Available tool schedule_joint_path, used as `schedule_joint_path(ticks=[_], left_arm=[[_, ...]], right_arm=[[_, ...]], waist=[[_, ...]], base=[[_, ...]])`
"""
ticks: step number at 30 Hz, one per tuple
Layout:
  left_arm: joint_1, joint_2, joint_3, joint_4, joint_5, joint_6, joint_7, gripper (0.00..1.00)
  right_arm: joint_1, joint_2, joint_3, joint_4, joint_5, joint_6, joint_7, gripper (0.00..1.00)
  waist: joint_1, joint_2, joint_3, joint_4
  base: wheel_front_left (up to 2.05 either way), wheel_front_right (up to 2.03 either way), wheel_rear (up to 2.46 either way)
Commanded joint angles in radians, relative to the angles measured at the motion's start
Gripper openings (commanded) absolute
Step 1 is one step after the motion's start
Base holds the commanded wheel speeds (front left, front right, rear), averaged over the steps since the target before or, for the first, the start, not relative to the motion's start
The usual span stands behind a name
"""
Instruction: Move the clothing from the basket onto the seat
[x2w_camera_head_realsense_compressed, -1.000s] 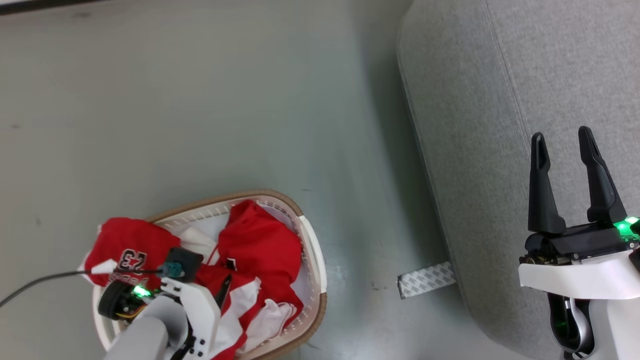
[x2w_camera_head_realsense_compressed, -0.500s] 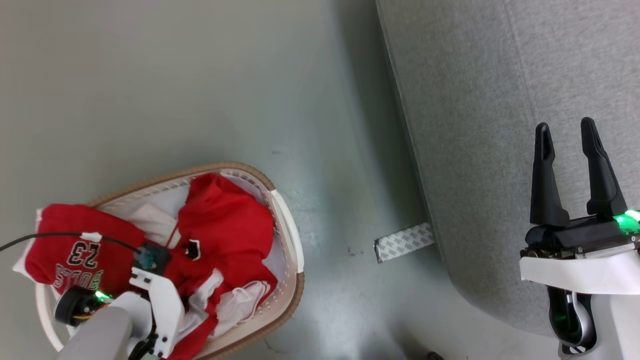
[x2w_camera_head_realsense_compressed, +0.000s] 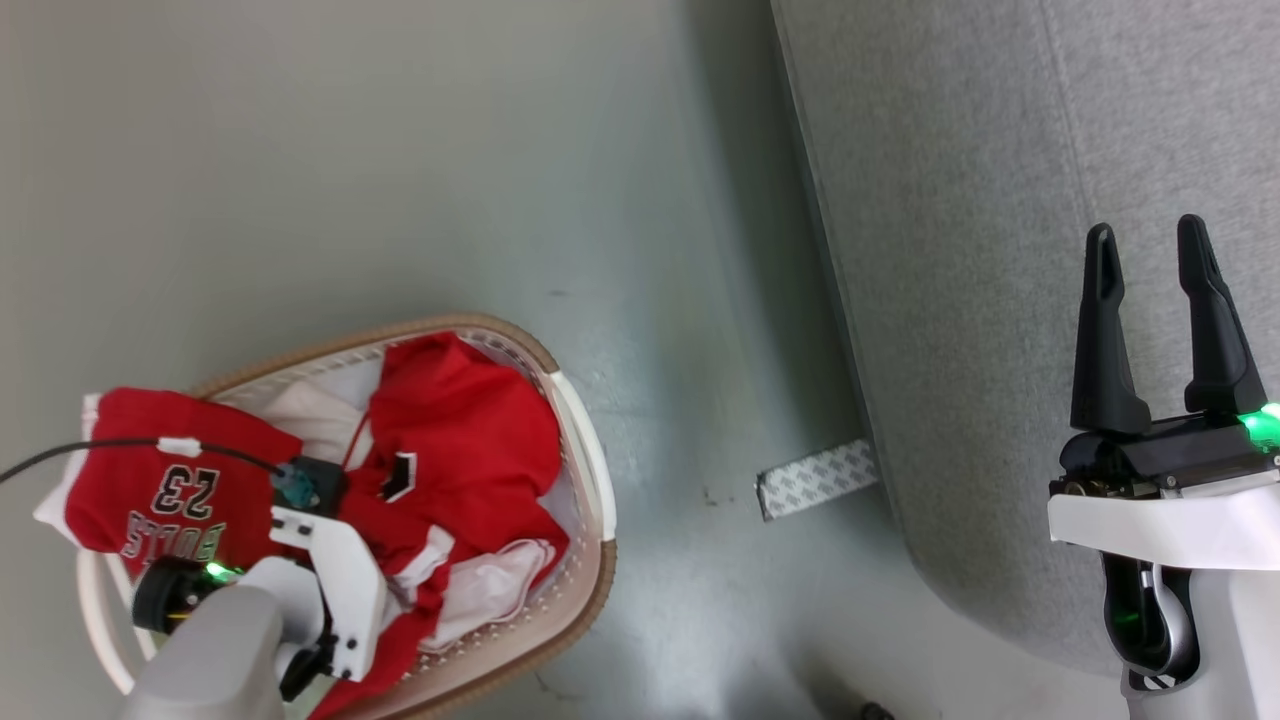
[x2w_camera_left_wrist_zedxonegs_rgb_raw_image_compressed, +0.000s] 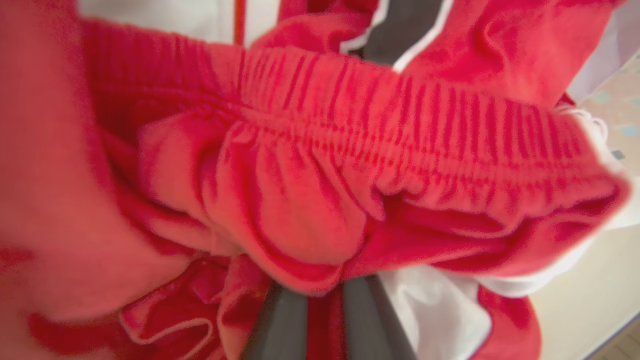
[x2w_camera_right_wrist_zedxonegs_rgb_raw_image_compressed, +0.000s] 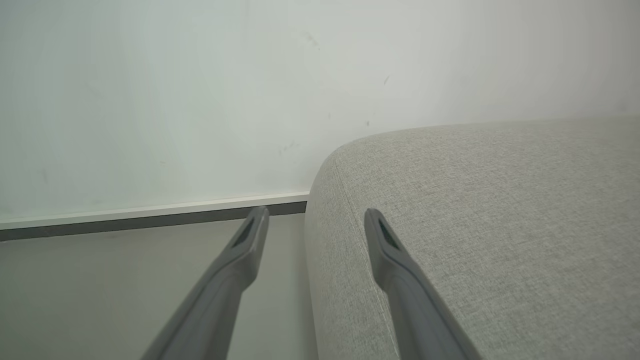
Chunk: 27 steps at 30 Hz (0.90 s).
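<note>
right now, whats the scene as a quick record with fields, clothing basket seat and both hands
clothing: red with white trim, heaped in the basket, one part over its rim
basket: on the floor, left of the seat, apart from it
seat: light grey, at the right
left hand: down in the basket, shut on the clothing
right hand: open, holding nothing, at the seat's edge
progress: clothing not yet on the seat

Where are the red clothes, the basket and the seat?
red clothes (x2w_camera_head_realsense_compressed: 460, 430): head view, on the big red fold at the top of the pile.
basket (x2w_camera_head_realsense_compressed: 590, 455): head view, on the white handle at its right rim.
seat (x2w_camera_head_realsense_compressed: 1000, 200): head view, on the grey fabric top.
</note>
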Motion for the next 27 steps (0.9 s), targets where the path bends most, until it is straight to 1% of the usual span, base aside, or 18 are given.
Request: schedule_joint_path(ticks=[1,6,9,16,21,27], left_arm=[[0.0,-0.001,-0.008,0.003,-0.019,0.002,-0.02,0.0],[0.034,-0.027,-0.022,0.018,-0.05,0.002,-0.086,0.0],[0.055,-0.052,-0.034,0.022,-0.064,0.002,-0.13,0.0],[0.114,-0.111,-0.054,0.007,-0.113,0.002,-0.241,0.0],[0.174,-0.128,-0.077,-0.03,-0.155,0.002,-0.309,0.0],[0.215,-0.115,-0.113,-0.113,-0.179,0.002,-0.359,0.0]], right_arm=[[-0.015,0.001,-0.004,0.006,-0.006,-0.002,0.0,1.0],[-0.009,0.001,-0.004,0.02,-0.028,-0.002,0.0,1.0],[0.007,0.0,-0.007,0.032,-0.049,-0.002,0.0,1.0],[0.066,0.0,-0.021,0.06,-0.104,-0.002,0.001,1.0],[0.119,0.0,-0.041,0.078,-0.127,-0.002,0.001,1.0],[0.168,0.0,-0.041,0.091,-0.146,-0.002,0.001,1.0]], waist=[[-0.0001,0.0,-0.033,0.015],[-0.0001,0.0,-0.127,0.048],[-0.0001,0.0,-0.199,0.075],[-0.0001,0.0,-0.38,0.162],[-0.0001,0.0,-0.509,0.223],[-0.0001,0.0,-0.597,0.282]], base=[[0.0,0.0,0.0],[0.0,0.0,0.0],[0.0,0.0,0.0],[0.0,0.0,0.0],[0.0,0.0,0.0],[0.0,0.0,0.0]])
